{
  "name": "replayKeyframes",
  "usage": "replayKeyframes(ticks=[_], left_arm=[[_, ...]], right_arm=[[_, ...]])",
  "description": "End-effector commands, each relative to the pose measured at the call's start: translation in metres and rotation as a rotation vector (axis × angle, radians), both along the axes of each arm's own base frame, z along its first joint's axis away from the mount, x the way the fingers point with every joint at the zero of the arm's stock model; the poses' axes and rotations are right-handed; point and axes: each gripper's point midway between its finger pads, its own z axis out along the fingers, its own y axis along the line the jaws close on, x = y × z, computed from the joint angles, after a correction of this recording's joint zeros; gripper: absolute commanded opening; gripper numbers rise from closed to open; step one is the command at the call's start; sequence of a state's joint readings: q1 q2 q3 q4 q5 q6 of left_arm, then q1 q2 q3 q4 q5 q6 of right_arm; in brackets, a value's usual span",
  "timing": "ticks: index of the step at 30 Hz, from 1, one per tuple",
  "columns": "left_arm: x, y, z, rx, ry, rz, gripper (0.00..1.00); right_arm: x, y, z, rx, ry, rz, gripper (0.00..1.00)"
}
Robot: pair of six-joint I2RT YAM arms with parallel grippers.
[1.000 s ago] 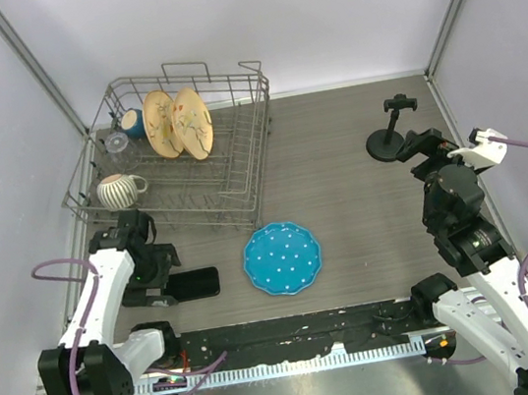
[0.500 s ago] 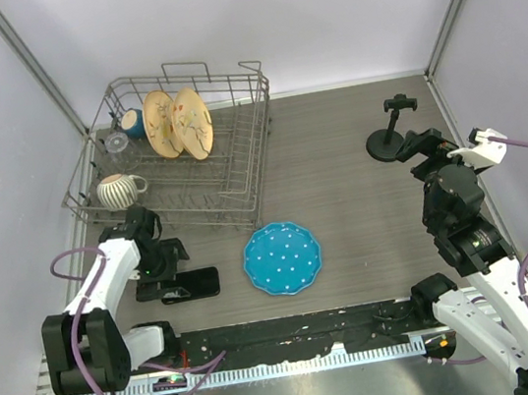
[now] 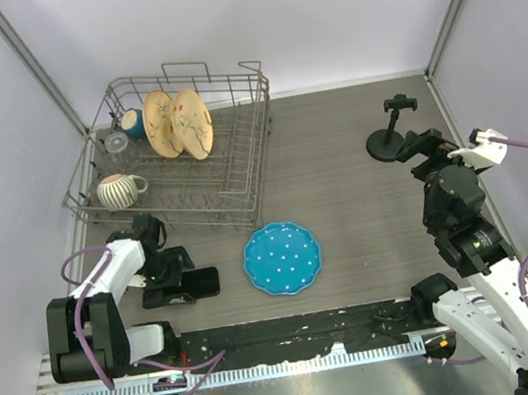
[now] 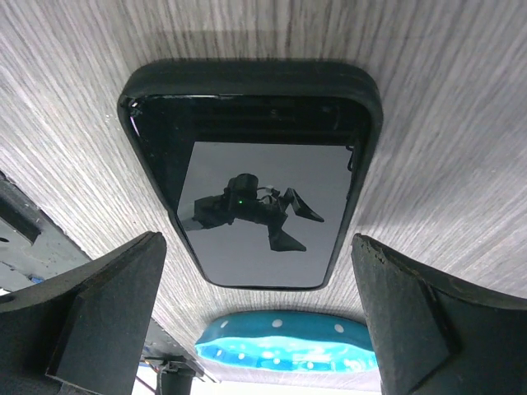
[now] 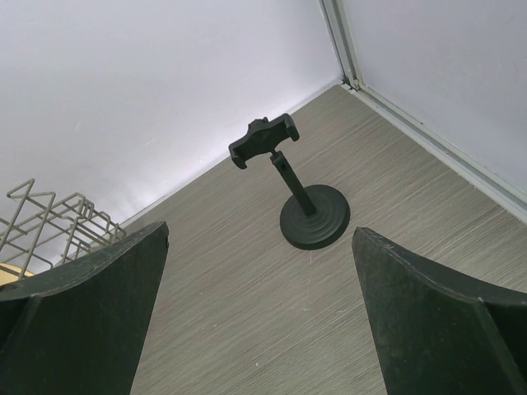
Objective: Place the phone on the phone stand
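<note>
My left claw (image 3: 173, 278) is low over the worktop (image 3: 345, 205), close to the near left corner. It is wide open and holds nothing. In my left wrist view, its two fingers (image 4: 99, 321) stick out on each side, far apart, and neither one touches anything.

The phone (image 3: 196, 284) lies flat on the worktop just in front of that claw, close to the near edge on the left side. It is black and shiny. I can see my own claw mirrored in its glass. The phone is not lifted.

Just past the phone, toward the middle of the near edge, sits a blue plate (image 3: 282, 257) with white dots. The phone and the plate are close, but they do not touch.

My right claw (image 3: 423, 146) is up above the worktop on the right side. It is wide open too, with nothing in it. It points toward the far right corner.

The phone stand (image 3: 389, 134) is there, near the far right corner. It stands up straight on its round base. The little clamp on top is tilted. My right claw is well short of it and does not touch it.

The phone and the stand are well apart, on opposite sides of the worktop.

A wire dish rack (image 3: 253, 139) fills the far left corner. In it are two yellow plates (image 3: 178, 123) standing on edge and a striped mug (image 3: 119, 190).
</note>
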State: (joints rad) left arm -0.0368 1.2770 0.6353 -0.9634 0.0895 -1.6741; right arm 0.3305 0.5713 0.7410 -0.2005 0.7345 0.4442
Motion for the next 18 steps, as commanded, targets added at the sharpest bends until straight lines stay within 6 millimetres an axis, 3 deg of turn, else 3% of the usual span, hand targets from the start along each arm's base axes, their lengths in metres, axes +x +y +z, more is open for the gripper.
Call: replayKeyframes(ticks=[1, 18], left_arm=[[-0.004, 0.001, -0.003, 0.0, 0.012, 0.022, 1.0], [-0.01, 0.006, -0.024, 0.031, 0.033, 0.038, 0.96]], right_arm=[[-0.001, 0.0, 0.012, 0.02, -0.053, -0.006, 0.99], [0.0, 0.0, 0.011, 0.019, -0.05, -0.007, 0.99]])
